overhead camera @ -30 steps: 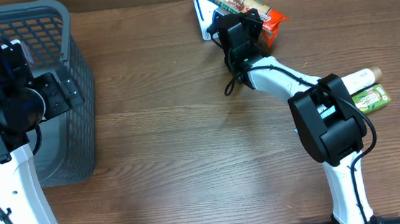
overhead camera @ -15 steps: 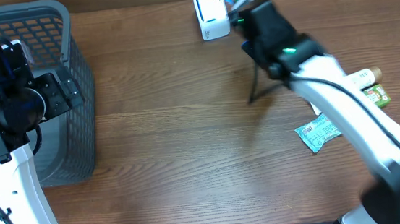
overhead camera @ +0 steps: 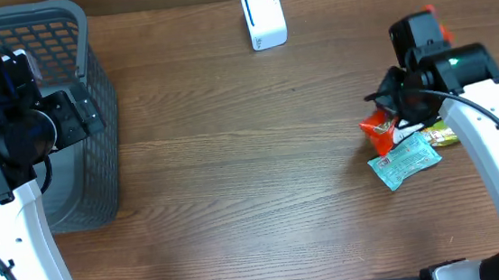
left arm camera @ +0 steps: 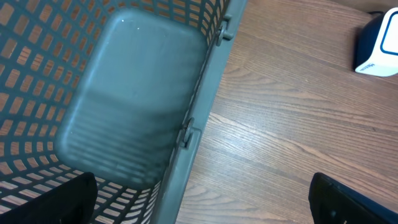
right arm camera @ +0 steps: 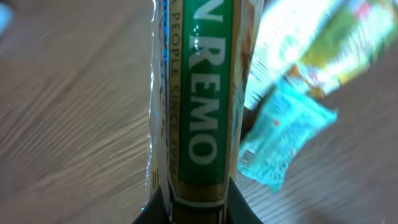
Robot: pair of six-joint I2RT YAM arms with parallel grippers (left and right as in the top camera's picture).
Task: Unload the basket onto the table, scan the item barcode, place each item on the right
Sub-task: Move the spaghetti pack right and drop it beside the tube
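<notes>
The item is a long pasta packet with a green label. My right gripper is shut on its lower end. From overhead, the packet's red end sticks out below the right gripper, low over the table's right side. At the back middle stands the white and blue barcode scanner, well apart from the packet; it also shows in the left wrist view as the scanner. My left gripper is open and holds nothing, its fingers straddling the basket's wall.
A grey mesh basket fills the left side under the left arm; its wall runs through the left wrist view. A teal packet and a green packet lie by the held item; the teal packet shows blurred.
The right arm has swung away from the scanner at the back to the right side, carrying the pasta packet up and over beside the teal packet. The left arm has not moved.
</notes>
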